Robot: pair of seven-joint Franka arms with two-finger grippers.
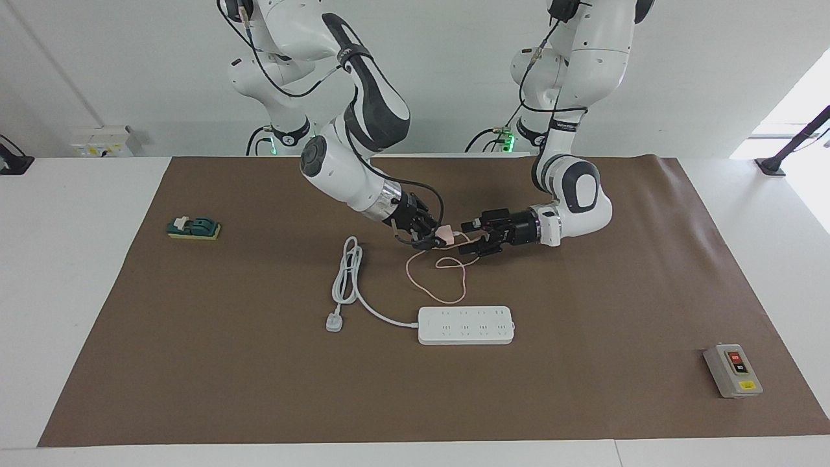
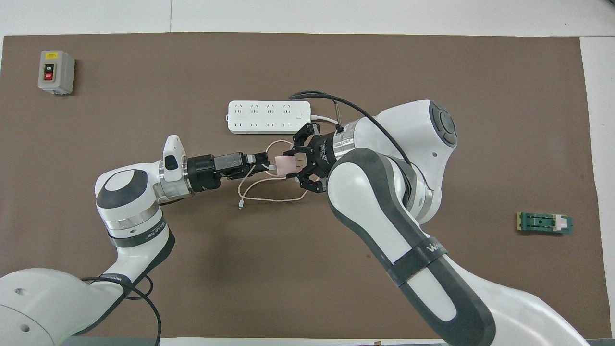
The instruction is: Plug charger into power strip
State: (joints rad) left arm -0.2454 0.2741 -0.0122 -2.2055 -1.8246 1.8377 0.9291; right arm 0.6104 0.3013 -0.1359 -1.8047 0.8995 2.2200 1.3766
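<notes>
A robotics lab: two white arms (image 1: 363,117), paper-covered table (image 1: 583,402).

Lighting: bright, even, diffuse; soft short shadows under the glossy white robot arms (image 1: 350,175) on the matte brown paper table cover (image 1: 583,292). Glare: strong overexposed daylight at the edge toward the left arm's end in the facing view. Sheen: mild highlights on arm shells. Focus: sharp throughout both views; no motion blur. Distortion: slight bowing of the table edges.
</notes>
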